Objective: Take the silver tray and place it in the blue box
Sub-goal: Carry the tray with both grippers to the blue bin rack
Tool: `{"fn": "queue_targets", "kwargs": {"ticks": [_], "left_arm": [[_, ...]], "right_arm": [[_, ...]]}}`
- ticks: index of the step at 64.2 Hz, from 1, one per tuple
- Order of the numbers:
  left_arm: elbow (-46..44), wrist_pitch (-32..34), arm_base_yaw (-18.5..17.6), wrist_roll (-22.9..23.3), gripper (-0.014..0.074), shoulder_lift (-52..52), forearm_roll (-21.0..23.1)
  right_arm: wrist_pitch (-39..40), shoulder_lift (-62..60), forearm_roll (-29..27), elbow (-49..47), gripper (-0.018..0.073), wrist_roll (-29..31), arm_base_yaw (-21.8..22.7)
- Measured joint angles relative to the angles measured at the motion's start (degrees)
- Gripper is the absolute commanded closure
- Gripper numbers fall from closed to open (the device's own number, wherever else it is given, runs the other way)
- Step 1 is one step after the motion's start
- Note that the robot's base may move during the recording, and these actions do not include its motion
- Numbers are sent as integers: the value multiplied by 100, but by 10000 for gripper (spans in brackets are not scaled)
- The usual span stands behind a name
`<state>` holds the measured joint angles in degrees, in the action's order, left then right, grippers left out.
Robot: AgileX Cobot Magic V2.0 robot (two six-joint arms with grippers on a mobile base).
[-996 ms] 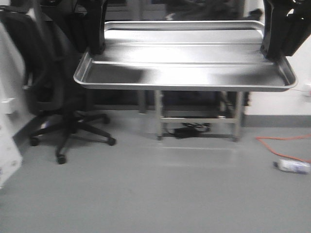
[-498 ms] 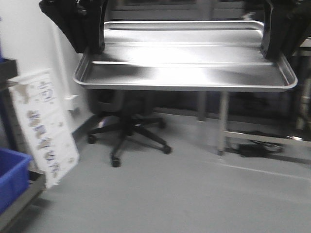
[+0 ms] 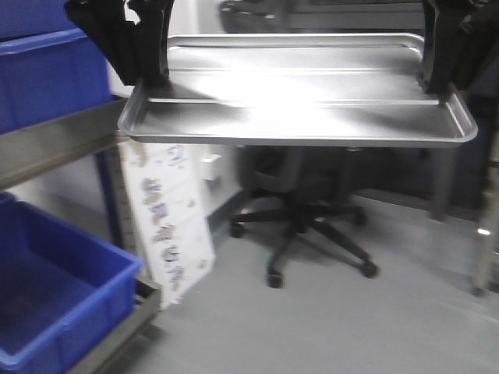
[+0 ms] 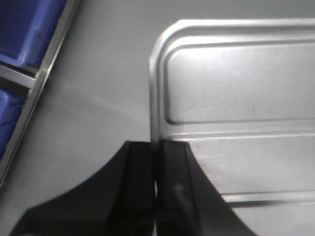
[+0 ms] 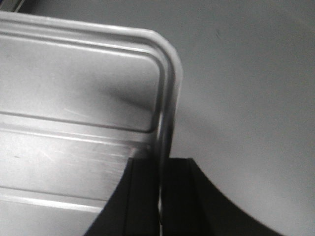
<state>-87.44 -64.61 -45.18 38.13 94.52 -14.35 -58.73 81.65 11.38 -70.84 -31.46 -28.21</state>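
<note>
The silver tray (image 3: 296, 101), shiny steel with two long ridges on its floor, hangs level in the air across the top of the front view. My left gripper (image 3: 152, 78) is shut on its left rim and my right gripper (image 3: 437, 82) is shut on its right rim. The left wrist view shows the black fingers (image 4: 140, 172) pinching the tray (image 4: 236, 98) edge, with grey floor below. In the right wrist view the fingers (image 5: 179, 191) clamp the tray (image 5: 74, 98) rim the same way. A blue box (image 3: 47, 288) stands open on a low shelf at the lower left.
Another blue bin (image 3: 47, 74) sits on the upper level of the metal rack (image 3: 54, 144). A white printed board (image 3: 168, 226) leans against the wall. A black office chair (image 3: 300, 210) stands on the grey floor behind the tray. Blue bins and rack rail (image 4: 29, 44) show in the left wrist view.
The view has swung left: the chair and white board slid rightward, and the rack with blue boxes has come into view at the left. Both grippers hold the tray as before.
</note>
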Motion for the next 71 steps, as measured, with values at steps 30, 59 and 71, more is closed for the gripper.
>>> {"fn": "queue_targets", "kwargs": {"ticks": [30,59,71], "left_arm": [[0,11,0,0,701,0,0],[0,11,0,0,701,0,0],[0,11,0,0,701,0,0]], "right_arm": [[0,0,13,0,500,0,0],[0,0,13,0,500,0,0],[0,0,13,0,500,0,0]]}}
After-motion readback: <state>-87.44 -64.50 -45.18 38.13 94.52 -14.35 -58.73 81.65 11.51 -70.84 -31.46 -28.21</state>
